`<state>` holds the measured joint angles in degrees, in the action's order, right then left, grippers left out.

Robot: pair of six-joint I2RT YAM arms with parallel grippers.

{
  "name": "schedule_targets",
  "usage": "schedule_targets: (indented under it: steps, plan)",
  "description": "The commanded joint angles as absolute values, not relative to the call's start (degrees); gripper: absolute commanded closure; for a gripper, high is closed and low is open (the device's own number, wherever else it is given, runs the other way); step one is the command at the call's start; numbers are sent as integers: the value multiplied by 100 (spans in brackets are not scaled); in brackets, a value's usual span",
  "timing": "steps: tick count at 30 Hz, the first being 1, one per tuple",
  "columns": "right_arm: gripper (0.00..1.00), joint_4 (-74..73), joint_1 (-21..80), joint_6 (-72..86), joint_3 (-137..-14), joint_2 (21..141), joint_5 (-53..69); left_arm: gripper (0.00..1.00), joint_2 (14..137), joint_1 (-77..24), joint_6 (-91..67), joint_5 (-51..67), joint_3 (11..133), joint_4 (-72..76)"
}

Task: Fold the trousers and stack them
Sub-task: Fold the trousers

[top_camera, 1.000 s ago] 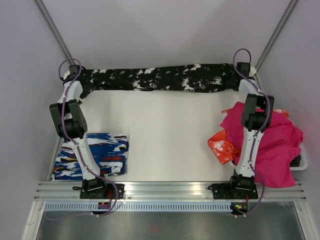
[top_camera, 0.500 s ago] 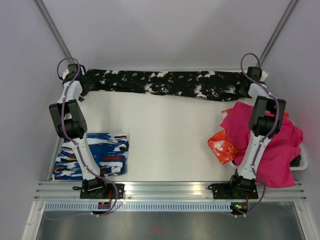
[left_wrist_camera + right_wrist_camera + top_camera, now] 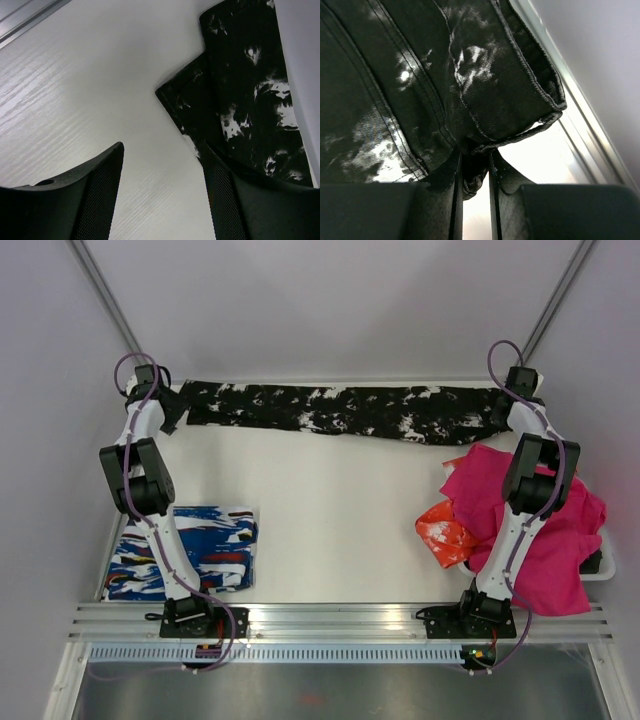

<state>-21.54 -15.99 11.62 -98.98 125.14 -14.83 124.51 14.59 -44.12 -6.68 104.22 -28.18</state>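
Trousers (image 3: 330, 412), black with white splatter, lie stretched in a long narrow band along the far edge of the worktop (image 3: 330, 510), running almost from side to side. The right pincer (image 3: 507, 405) is at their right end; its wrist view shows the fingers (image 3: 442, 192) pressed together on a pinch of dark seamed fabric (image 3: 445, 90). The left pincer (image 3: 168, 408) is at their left end, fingers spread with bare worktop between them (image 3: 162, 150), and the trouser end (image 3: 240, 100) lies just beside one finger. A folded garment (image 3: 185, 550) sits near left. A magenta cloth (image 3: 545, 530) is heaped near right, over an orange cloth (image 3: 443, 530).
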Motion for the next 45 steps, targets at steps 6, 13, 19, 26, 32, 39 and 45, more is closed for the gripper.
schedule_targets:
  steps: [6, 13, 19, 26, 32, 39, 45]
  plan:
    - [99, -2100, -1644, 1046, -10239, 12612, -1371, 31, 13060, 1441, -4895, -633, 10854, -2725]
    - [99, -2109, -1643, 1055, -10204, 12621, -1406, 35, 13377, 1450, -4984, -589, 10846, -2295]
    - [98, -2145, -1644, 1107, -10275, 12770, -1398, 43, 13754, 1441, -5054, -545, 10934, -2039]
    - [99, -2153, -1643, 1028, -10266, 12753, -1494, 50, 13895, 1441, -4984, -510, 10960, -1995]
    - [99, -2171, -1644, 932, -10274, 12814, -1591, 63, 14185, 1450, -4887, -255, 11223, -1995]
    - [100, -2180, -1644, 862, -10151, 12788, -1643, 98, 14168, 1441, -4738, -281, 11206, -2117]
    - [100, -2241, -1687, 782, -9853, 12543, -1696, 98, 13186, 1546, -4307, -808, 10426, -2619]
